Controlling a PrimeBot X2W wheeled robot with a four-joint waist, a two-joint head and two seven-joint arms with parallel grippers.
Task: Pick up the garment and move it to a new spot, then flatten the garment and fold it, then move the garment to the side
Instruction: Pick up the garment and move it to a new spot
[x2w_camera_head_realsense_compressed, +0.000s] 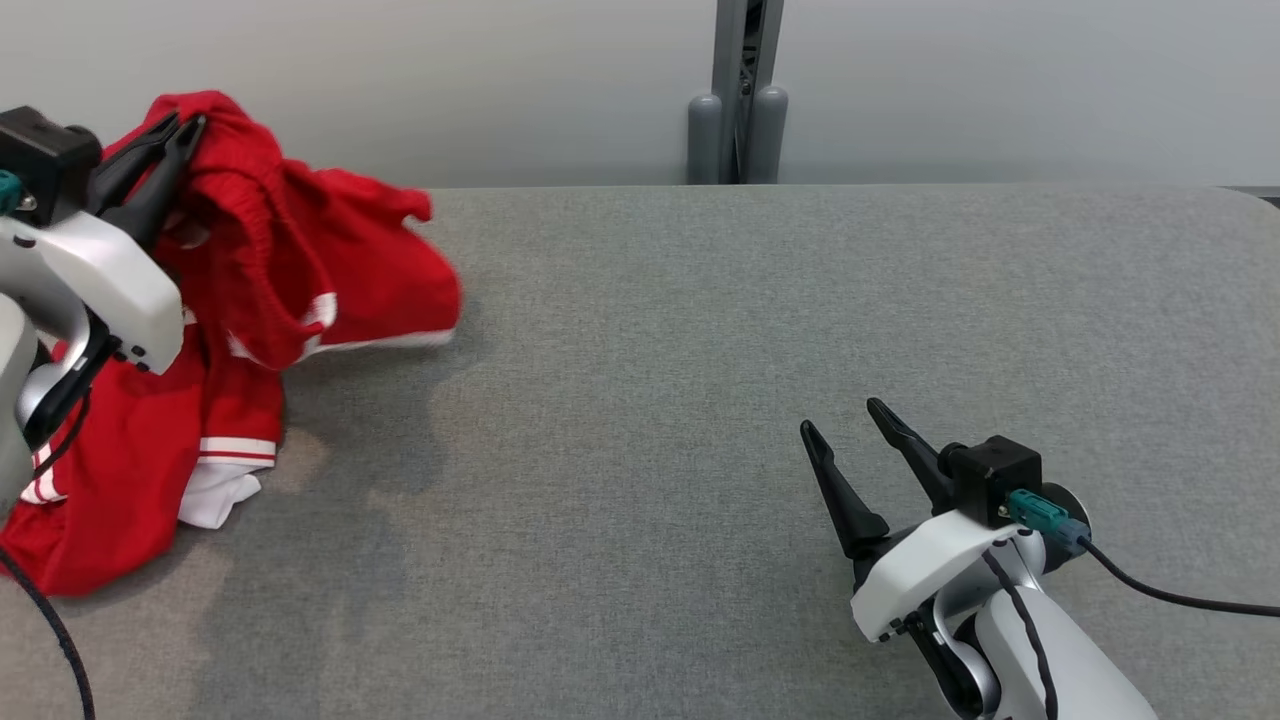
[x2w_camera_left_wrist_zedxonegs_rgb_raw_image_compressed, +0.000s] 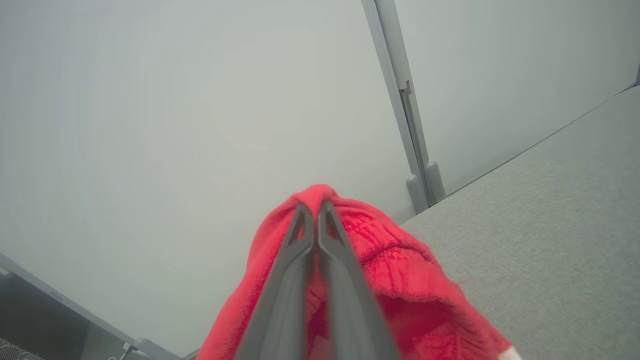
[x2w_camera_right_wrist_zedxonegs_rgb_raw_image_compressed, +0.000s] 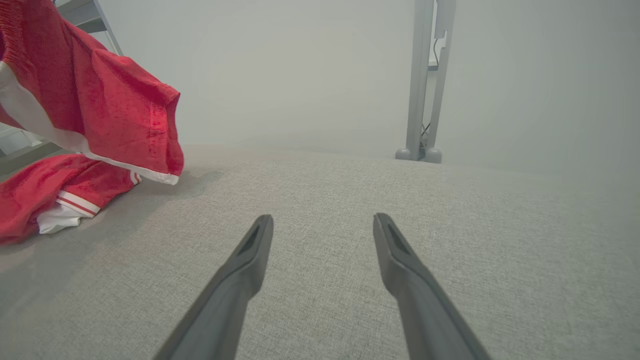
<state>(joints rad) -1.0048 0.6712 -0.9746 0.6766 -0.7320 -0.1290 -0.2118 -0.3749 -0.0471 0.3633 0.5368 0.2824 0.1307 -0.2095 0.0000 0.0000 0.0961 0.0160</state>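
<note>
The left gripper (x2w_camera_head_realsense_compressed: 180, 128) pinches the garment (x2w_camera_head_realsense_compressed: 330, 260), raised at the table's (x2w_camera_head_realsense_compressed: 700, 350) left edge. The right gripper (x2w_camera_head_realsense_compressed: 840, 417), jaws spread and empty, sits well apart to its right.

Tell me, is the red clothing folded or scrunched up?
Scrunched, not folded. The left gripper pinches the red garment by its top; the rest hangs bunched over the grey table.

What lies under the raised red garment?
Under it: the grey table and another red garment, resting there. The left gripper pinches the top of the raised one. Whatever the lower one covers is hidden.
</note>
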